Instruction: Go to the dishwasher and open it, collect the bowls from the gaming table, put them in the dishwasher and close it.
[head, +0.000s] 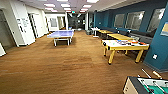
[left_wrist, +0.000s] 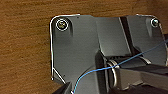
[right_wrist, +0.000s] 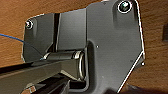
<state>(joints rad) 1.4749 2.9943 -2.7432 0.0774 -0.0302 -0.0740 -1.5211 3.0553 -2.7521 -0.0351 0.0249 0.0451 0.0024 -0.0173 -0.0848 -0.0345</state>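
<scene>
A wide carpeted room is seen from the head view, and the task appears to be at a driving stage. No dishwasher can be made out from here, so whether it has been opened cannot be judged. The bowls have evidently not been collected: small patches of orange and red, taken to be the bowls (head: 136, 42), lie on the white top of the gaming table (head: 117, 45), toward its far right end beside the blue wall (head: 160, 42). Their number, and whether anything is inside them, cannot be told at this distance. Collecting, loading and closing are all judged to be left.

Taking the gaming table as the landmark: a blue table-tennis table (head: 61, 34) stands well to its left across the open carpet (head: 62, 65); further yellow-topped tables (head: 120, 36) are lined up behind it along the wall; the corner of a table-football table (head: 147, 86) with its green field lies nearer the camera, to the right.

In both wrist views brown carpet is seen under the robot's own dark plate. Whether the fingers of either arm are spread or closed, or hold anything, cannot be told.
</scene>
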